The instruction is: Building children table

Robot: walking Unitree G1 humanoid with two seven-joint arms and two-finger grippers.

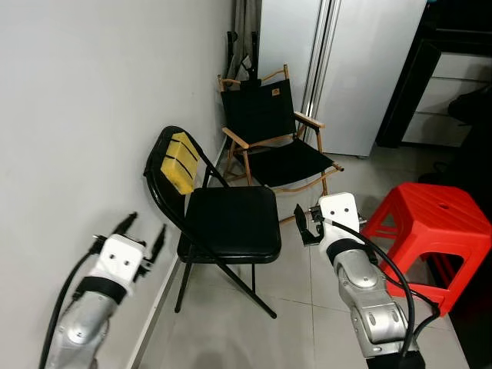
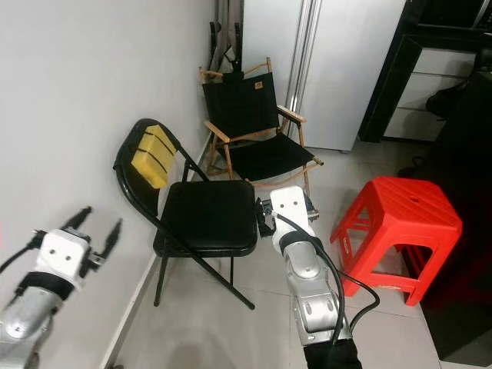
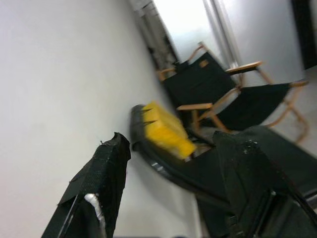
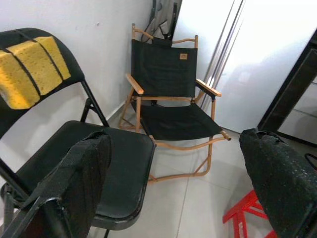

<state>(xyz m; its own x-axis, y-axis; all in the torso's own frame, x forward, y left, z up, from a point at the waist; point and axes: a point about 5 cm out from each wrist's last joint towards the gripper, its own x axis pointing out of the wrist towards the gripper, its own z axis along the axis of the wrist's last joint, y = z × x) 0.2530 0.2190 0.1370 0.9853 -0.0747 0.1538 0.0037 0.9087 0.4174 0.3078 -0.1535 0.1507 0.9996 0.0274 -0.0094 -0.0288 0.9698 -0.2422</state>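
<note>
**Both grippers raised and empty before a row of chairs**

Pale floor tiles [image 1: 307,307] ran along a plain white wall [image 1: 77,115], and on them stood a black folding chair [image 1: 231,223] with a yellow pad [image 1: 181,162] strapped across its backrest. Just behind it, nearer the corner, sat a low black canvas chair with a wooden frame [image 1: 273,138], its arms light wood. To the robot's right stood a red plastic stool [image 1: 430,231], apart from the folding chair. A tall white door panel [image 1: 361,69] rose behind the canvas chair, with dark cabinetry [image 1: 453,84] further right.

No children's table or any part of one could be made out among these things.

The left gripper [image 1: 142,231] hung close to the wall, beside the folding chair's left edge, its two black fingers spread apart and holding nothing. The right gripper [image 1: 307,223] hovered just off the seat's right edge, between the folding chair and the stool; its wrist view showed the fingers [image 4: 84,168] wide apart, also empty.
</note>
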